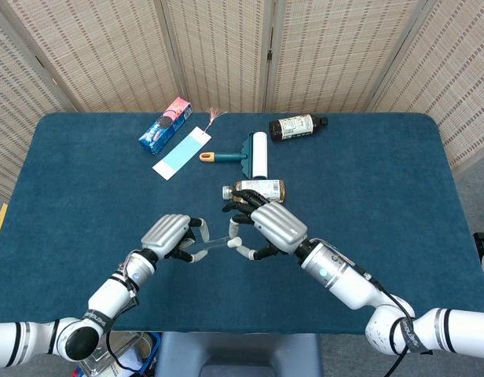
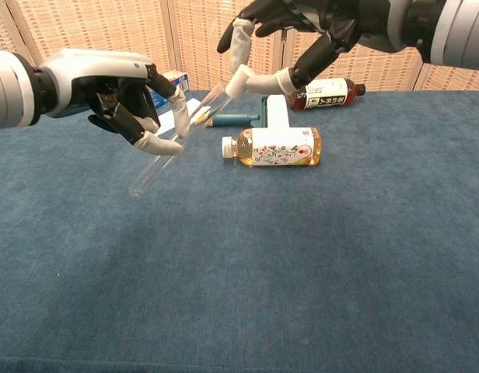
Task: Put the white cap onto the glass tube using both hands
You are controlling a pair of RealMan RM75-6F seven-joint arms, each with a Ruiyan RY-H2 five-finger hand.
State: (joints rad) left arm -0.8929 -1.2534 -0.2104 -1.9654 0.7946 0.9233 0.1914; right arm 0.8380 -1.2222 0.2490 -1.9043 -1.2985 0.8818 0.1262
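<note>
My left hand (image 2: 127, 89) pinches the clear glass tube (image 2: 166, 154) near its middle and holds it tilted above the table, open end up and to the right. My right hand (image 2: 302, 31) pinches the small white cap (image 2: 239, 79) between thumb and a finger, right at the tube's upper end. Whether the cap sits on the mouth or only touches it I cannot tell. In the head view the left hand (image 1: 170, 234) and right hand (image 1: 275, 226) meet over the table's near middle, with the tube (image 1: 214, 244) between them.
A tea bottle (image 2: 274, 147) lies on its side just behind the hands. Further back are a teal lint roller (image 2: 263, 116) and a dark bottle (image 2: 326, 91). A blue-pink box (image 1: 165, 125) and a blue card (image 1: 180, 152) lie at the back left.
</note>
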